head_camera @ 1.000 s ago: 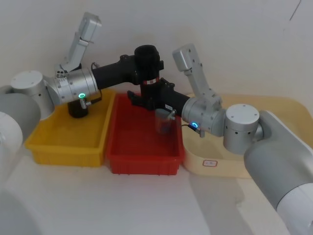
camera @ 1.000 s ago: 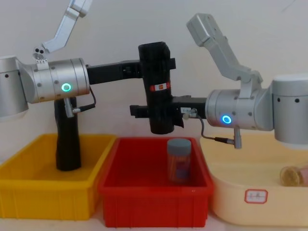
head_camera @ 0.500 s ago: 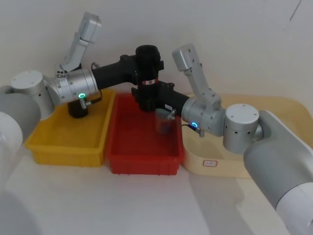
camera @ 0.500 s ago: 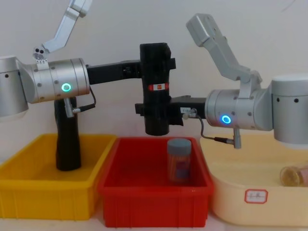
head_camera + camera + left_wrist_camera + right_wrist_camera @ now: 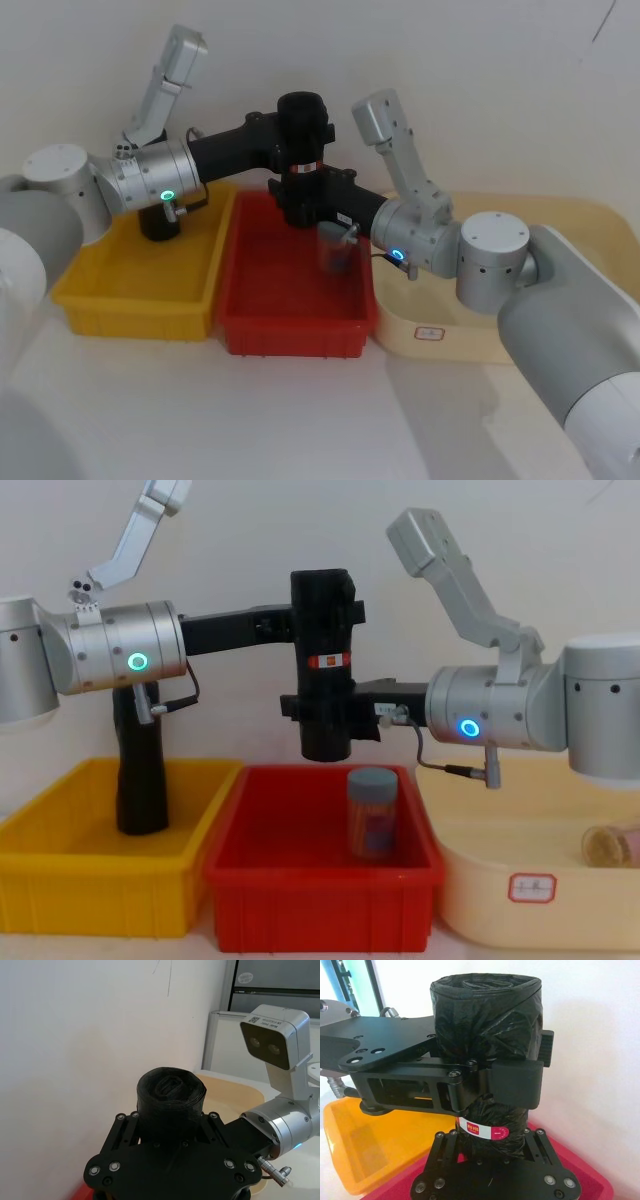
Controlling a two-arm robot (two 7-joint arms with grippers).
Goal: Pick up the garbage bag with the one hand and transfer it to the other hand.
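The garbage bag (image 5: 322,620), a thick black roll with a red-and-white label band, hangs upright above the red bin. My left gripper (image 5: 335,615), on the green-ringed arm, is shut on its upper part, above the label. My right gripper (image 5: 325,708), on the blue-ringed arm, comes in from the right and is shut on the lower part, under the label. In the right wrist view the bag (image 5: 485,1015) has the left gripper's finger (image 5: 515,1082) across it and the right gripper (image 5: 492,1147) flanking it below. The left wrist view looks onto the roll's top end (image 5: 171,1090).
A plain black roll (image 5: 140,780) stands in the yellow bin (image 5: 60,900) on the left. The red bin (image 5: 320,910) in the middle holds a grey-capped jar (image 5: 372,815) just below the bag. A cream tray (image 5: 480,920) on the right holds a small jar (image 5: 605,845) lying down.
The right gripper's fingers, spread wide a second ago, have closed onto the bag's lower part, and the bag has straightened upright. Nothing has moved in the last half second.
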